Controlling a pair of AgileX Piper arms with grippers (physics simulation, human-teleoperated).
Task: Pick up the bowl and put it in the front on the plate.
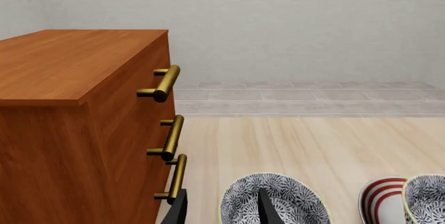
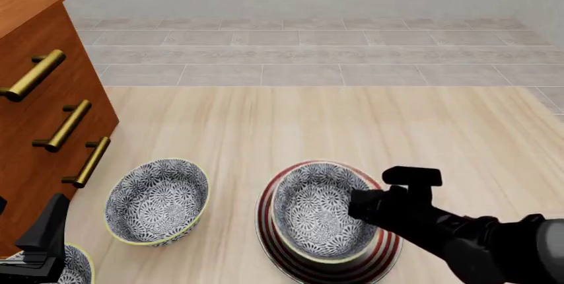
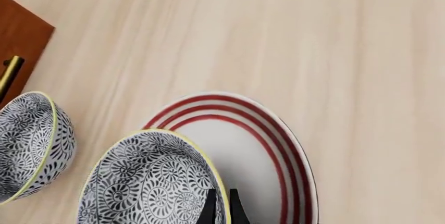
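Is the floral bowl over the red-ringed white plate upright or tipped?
Upright: the blue-grey floral bowl opens upward over the red-ringed white plate, interior visible.

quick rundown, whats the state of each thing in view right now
bowl: upright on the plate, right gripper on its rim
plate: flat on the table under the bowl
middle bowl: upright, empty, untouched
near-left bowl: mostly out of view
right gripper: shut on bowl rim
left gripper: open, empty
drawers: closed
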